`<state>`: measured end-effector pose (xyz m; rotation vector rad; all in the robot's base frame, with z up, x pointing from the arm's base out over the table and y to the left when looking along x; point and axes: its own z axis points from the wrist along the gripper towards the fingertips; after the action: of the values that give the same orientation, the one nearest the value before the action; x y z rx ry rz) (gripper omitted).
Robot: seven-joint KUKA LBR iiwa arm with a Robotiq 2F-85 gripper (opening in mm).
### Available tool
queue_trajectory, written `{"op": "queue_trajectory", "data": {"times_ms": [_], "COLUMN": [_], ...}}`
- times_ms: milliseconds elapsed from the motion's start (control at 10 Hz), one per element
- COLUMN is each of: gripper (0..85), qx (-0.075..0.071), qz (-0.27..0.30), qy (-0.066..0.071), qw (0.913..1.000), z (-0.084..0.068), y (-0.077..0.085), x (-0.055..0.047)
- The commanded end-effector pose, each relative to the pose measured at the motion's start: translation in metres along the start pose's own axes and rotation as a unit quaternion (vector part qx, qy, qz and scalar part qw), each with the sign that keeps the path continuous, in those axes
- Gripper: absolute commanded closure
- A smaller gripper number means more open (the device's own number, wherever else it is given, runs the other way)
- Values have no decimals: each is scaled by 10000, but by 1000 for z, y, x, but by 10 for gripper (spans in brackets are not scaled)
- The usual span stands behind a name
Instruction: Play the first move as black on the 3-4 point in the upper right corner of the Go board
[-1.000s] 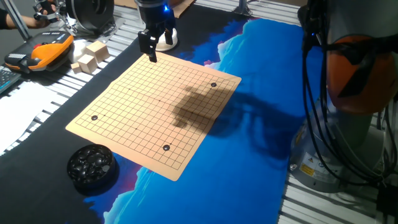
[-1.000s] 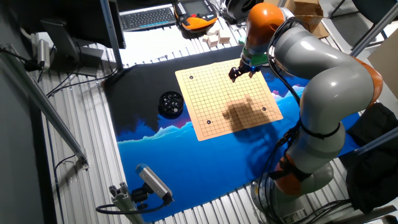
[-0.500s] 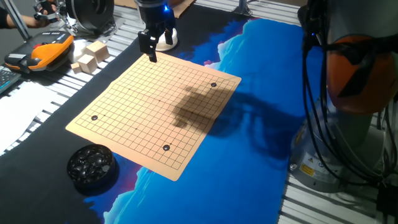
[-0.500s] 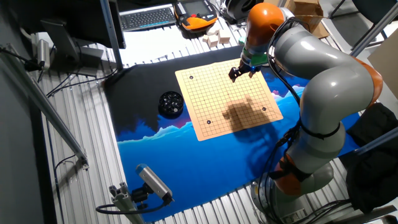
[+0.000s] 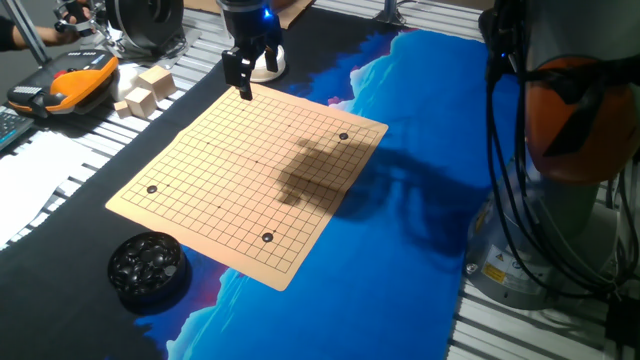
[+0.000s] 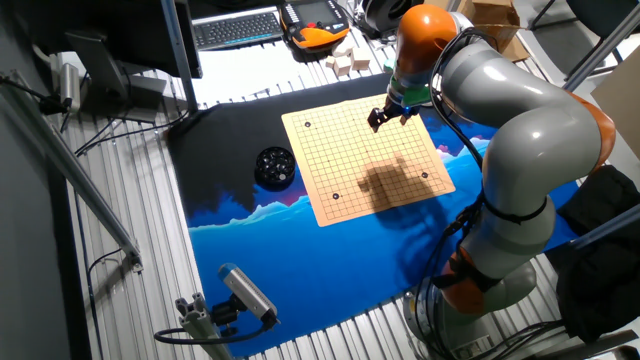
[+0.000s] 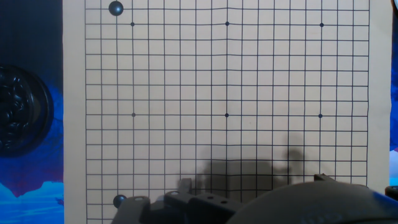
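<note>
In one fixed view, the gripper (image 5: 243, 82) hung above the far corner of the Go board (image 5: 250, 170); its fingers were open and held no stone. In the other fixed view, a bowl of black stones (image 6: 274, 165) sat beside the board. The hand view showed a placed stone (image 7: 115, 8).

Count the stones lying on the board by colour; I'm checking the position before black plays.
Black stones on the Go board: 3
White stones on the board: 0
Total on the board: 3
The black stones piled in the bowl beside the board are too many to count and are left out.
</note>
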<state>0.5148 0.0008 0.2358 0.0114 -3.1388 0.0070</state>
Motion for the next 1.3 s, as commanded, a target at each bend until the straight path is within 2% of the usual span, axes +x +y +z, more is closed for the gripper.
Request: {"op": "queue_trajectory", "data": {"times_ms": [0, 100, 400, 900, 1100, 1200], "gripper": [850, 850, 850, 850, 850, 850], "qx": [81, 71, 54, 42, -232, -259], "qz": [-60, -20, 225, 295, 457, 497], "qy": [759, 659, 634, 625, 709, 732], "qw": [9971, 9978, 9977, 9976, 9962, 9957], "z": [0, 0, 0, 0, 0, 0], "y": [0, 0, 0, 0, 0, 0], "x": [0, 0, 0, 0, 0, 0]}}
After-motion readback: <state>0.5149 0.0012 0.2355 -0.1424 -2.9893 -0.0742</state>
